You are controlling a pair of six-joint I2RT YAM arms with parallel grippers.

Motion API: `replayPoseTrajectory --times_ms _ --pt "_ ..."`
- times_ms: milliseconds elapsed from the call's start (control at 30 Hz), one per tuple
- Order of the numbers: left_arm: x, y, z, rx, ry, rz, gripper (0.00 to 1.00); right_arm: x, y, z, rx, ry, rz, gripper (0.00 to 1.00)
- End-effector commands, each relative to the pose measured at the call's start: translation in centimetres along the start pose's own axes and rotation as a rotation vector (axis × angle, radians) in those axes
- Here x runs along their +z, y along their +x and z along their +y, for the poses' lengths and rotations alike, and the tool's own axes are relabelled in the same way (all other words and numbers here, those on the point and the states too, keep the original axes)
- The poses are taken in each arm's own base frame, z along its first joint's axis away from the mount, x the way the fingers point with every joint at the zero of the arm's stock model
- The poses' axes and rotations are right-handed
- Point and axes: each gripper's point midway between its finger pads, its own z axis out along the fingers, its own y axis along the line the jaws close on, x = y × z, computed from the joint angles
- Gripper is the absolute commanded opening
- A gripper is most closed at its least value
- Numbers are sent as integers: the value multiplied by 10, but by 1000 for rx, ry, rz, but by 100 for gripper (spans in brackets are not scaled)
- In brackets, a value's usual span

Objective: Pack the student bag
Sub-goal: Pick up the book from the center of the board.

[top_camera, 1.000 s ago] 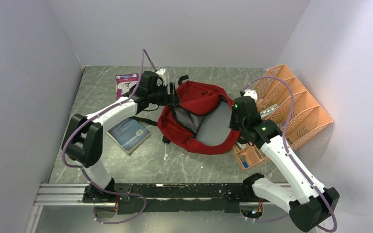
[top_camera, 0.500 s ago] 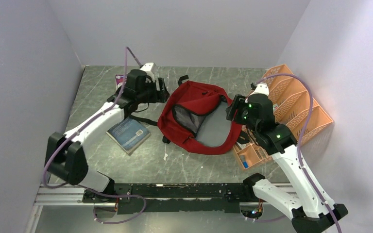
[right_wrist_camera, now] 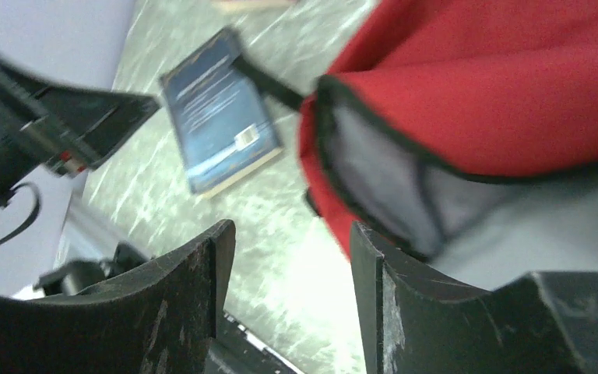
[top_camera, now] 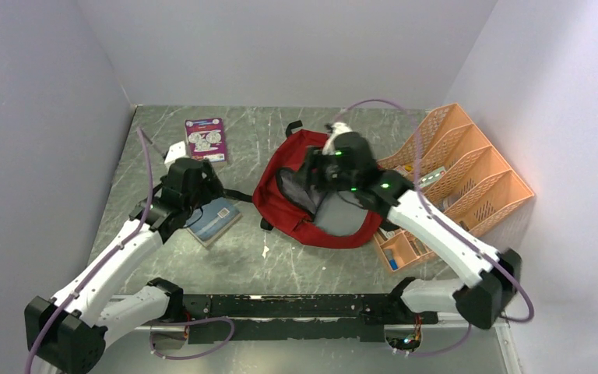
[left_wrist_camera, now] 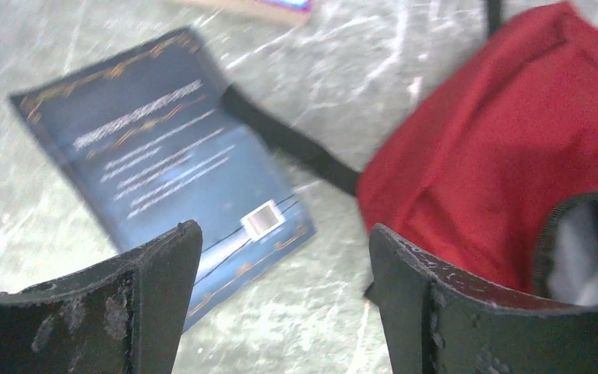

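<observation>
The dark red student bag [top_camera: 309,149] lies in the middle of the table with its mouth open and grey lining [top_camera: 342,220] showing. My right gripper [top_camera: 308,176] hovers over the left rim of the mouth, open and empty. In the right wrist view the bag's black-trimmed rim [right_wrist_camera: 374,125] is just beyond my gripper [right_wrist_camera: 292,241]. My left gripper [top_camera: 213,192] is open and empty, above a blue book [top_camera: 216,220] to the left of the bag. In the left wrist view the blue book [left_wrist_camera: 156,148], a black strap [left_wrist_camera: 288,140] and the bag [left_wrist_camera: 498,148] lie ahead of my gripper [left_wrist_camera: 284,253].
A purple book [top_camera: 205,138] lies at the back left. An orange desk organiser [top_camera: 475,175] with several slots stands against the right wall, touching the bag's right side. Walls close in the table on the left, back and right.
My left gripper has pulled back from the bag's left rim to above the blue book. My right arm has swung left from the organiser side to over the bag's mouth.
</observation>
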Motion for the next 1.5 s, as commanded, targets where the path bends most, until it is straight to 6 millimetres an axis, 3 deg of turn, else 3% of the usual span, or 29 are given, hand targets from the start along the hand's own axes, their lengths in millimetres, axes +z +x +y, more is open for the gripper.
replayPoseTrajectory --times_ms 0,133,333,433,667,800,1133,1467 --pt "-8 21 52 -136 -211 -5 83 32 23 76 -84 -190 71 60" --pt "-7 41 74 -140 -286 30 83 73 66 100 -140 -246 176 60" --pt "5 73 113 -157 -387 105 83 128 112 100 -174 -241 297 59" --pt "8 82 125 -170 -416 112 83 150 124 101 -190 -255 325 59" --pt "24 115 133 -232 -401 181 82 200 156 97 -219 -256 402 60" --pt "34 121 130 -260 -375 183 80 223 166 86 -236 -219 407 61" --pt "41 137 137 -300 -370 199 60 250 178 63 -235 -186 421 62" --pt "36 178 137 -381 -326 295 17 255 181 47 -184 -216 480 68"
